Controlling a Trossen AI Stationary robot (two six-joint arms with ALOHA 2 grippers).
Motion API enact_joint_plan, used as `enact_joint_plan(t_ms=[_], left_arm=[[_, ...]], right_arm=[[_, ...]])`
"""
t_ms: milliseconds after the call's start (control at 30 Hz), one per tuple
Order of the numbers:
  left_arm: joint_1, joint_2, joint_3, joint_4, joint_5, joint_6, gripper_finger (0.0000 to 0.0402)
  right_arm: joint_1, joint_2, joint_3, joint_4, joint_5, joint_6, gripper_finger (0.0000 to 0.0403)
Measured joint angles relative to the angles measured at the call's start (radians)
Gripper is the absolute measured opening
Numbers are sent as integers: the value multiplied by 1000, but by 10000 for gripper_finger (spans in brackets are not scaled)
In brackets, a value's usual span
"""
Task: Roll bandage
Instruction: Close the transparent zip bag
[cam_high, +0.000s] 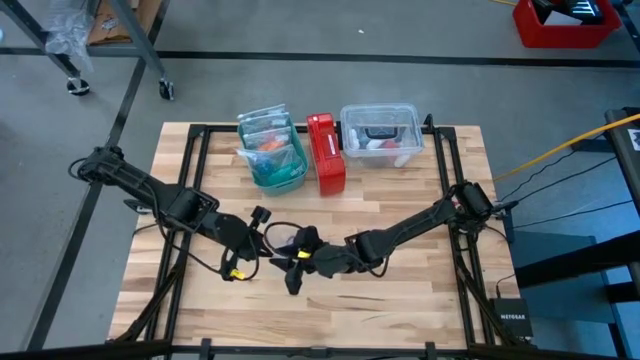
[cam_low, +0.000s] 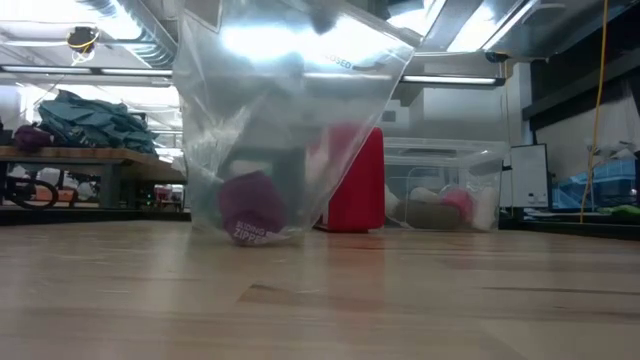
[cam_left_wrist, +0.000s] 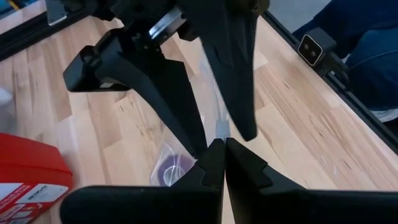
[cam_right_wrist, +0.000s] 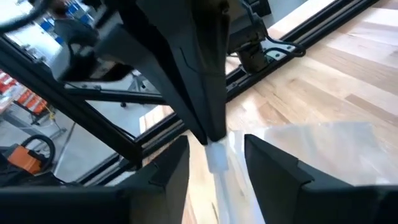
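The bandage (cam_low: 250, 205) is a small purple coil lying in the bottom of a clear zip bag (cam_low: 290, 90) that is held upright over the table's middle. In the left wrist view the bandage (cam_left_wrist: 171, 169) shows through the plastic below the fingers. My left gripper (cam_left_wrist: 224, 163) is shut on the bag's top edge. My right gripper (cam_right_wrist: 216, 163) comes from the other side with its fingers apart, straddling the bag's white zip strip (cam_right_wrist: 216, 155) just beside the left one's tips. From above, the two grippers meet at mid-table, left gripper (cam_high: 280, 245) and right gripper (cam_high: 300, 260).
At the table's back edge stand a red box (cam_high: 326, 152), a clear lidded container (cam_high: 380, 135) and a teal basket of plastic bags. A black frame rail (cam_high: 452, 190) runs along the right side. Bare wood lies in front of the grippers.
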Motion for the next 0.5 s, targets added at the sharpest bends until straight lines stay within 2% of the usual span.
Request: enact_joint_plan(t_ms=[333,433,500], left_arm=[[0,0,0,-1,-4,-3,0],[0,0,0,-1,-4,-2,0],[0,0,0,-1,-4,-3,0]], right_arm=[[0,0,0,-23,-1,0,40],[1,0,0,-25,-1,0,17],[1,0,0,-26,-1,0,16]])
